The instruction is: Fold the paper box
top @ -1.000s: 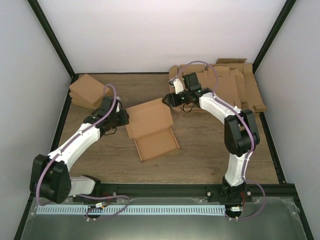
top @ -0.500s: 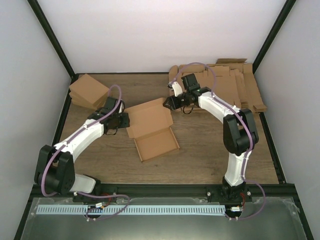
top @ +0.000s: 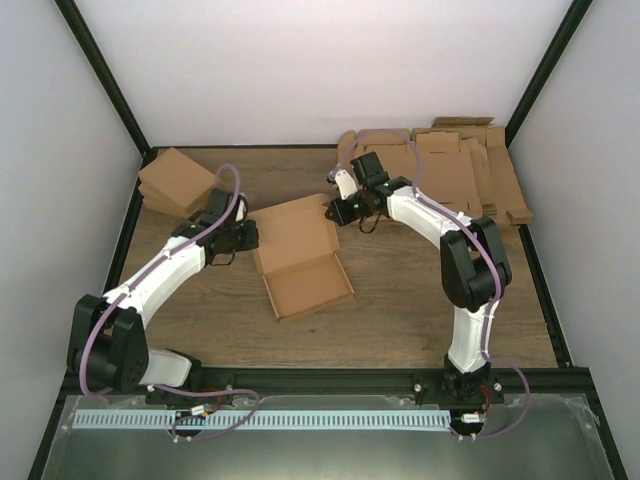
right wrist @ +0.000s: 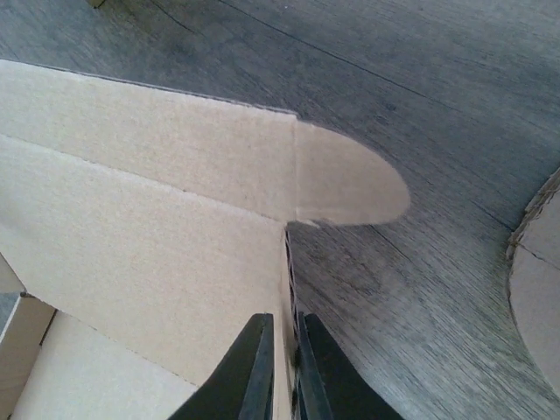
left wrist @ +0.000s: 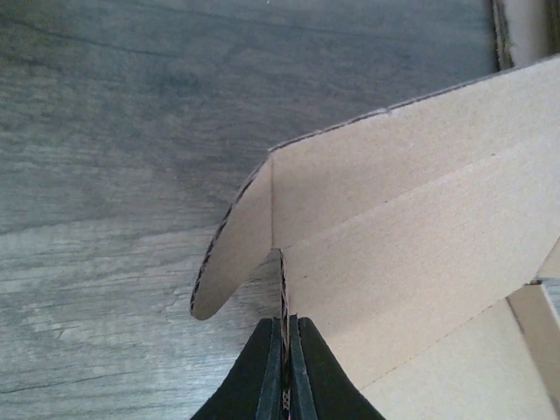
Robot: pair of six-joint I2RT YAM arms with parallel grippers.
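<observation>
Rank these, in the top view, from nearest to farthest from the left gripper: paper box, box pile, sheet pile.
1. Paper box: pinched by the left gripper, centre.
2. Box pile: back-left corner.
3. Sheet pile: back-right corner, farthest.

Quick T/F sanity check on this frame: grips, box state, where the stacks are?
1. The left gripper is shut and the right gripper is closing, each on an edge of the paper box. True.
2. The paper box is closed. False: its lid is open and the inside of the tray shows.
3. The pile of flat sheets lies at the far right of the table. True.
4. The left gripper holds a box from the pile of small boxes. False: it grips the paper box, and that pile sits in the far left corner.
</observation>
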